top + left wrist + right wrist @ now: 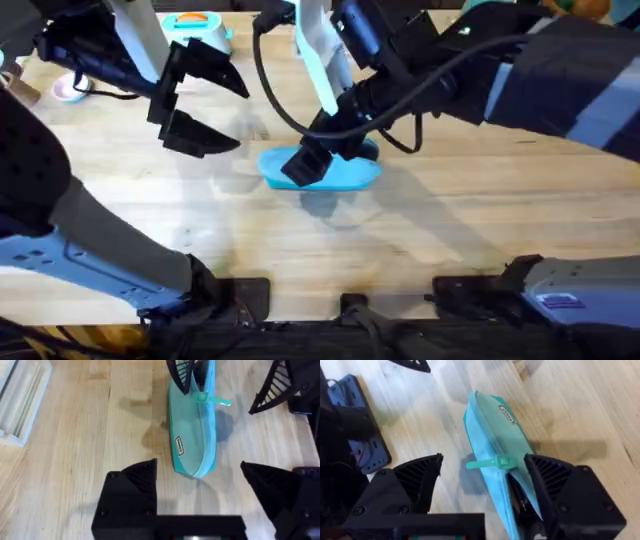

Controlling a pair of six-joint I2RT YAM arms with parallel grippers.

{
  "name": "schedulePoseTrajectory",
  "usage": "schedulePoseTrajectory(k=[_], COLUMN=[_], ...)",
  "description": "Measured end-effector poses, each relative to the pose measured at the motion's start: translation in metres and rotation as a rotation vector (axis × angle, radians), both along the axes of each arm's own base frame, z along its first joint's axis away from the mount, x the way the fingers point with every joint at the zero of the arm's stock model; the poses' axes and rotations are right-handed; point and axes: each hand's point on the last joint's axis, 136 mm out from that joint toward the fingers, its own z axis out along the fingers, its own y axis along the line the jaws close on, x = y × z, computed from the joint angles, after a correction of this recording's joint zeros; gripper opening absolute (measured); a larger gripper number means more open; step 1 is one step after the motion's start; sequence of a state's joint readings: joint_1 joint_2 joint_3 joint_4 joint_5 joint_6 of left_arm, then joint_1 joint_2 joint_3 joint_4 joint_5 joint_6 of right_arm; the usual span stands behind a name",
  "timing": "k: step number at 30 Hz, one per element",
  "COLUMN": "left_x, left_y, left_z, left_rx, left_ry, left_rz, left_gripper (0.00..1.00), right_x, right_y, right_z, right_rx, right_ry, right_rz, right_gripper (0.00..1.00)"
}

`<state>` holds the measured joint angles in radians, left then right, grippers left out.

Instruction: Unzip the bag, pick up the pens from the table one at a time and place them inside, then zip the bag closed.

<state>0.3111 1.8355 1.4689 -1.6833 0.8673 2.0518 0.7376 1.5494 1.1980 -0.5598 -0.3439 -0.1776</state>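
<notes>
Light wooden plank table spanning the overhead view, grain running left to right, soft grey shadows pooled near the centre. At the upper edge, left of centre, a boxy turquoise toy with an orange top. Far left, a small pink-and-white round object, too small to identify. In the upper left of the left wrist view, a white ridged block resting on the wood. Even, diffuse light.

Turquoise bag (small white label), pale grained wooden table, black ribbed right claw
</notes>
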Motion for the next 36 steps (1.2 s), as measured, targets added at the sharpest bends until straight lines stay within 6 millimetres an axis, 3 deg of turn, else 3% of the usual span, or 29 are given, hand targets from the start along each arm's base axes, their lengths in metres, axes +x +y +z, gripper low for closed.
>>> schedulePoseTrajectory(k=[14,36], left_x=[0.0,-0.001], left_y=[0.0,0.0], left_z=[0.0,0.001], left_rx=[0.0,-0.003], left_ry=[-0.002,0.006], left_rz=[-0.002,-0.001], left_gripper=[0.995,0.993], right_x=[-0.005,-0.002], right_y=[-0.006,-0.005], right_z=[-0.005,-0.016], right_rx=[-0.035,-0.054], right_ry=[0.004,0.012], right_rz=[0.024,0.025], right_gripper=[0.945,0.517])
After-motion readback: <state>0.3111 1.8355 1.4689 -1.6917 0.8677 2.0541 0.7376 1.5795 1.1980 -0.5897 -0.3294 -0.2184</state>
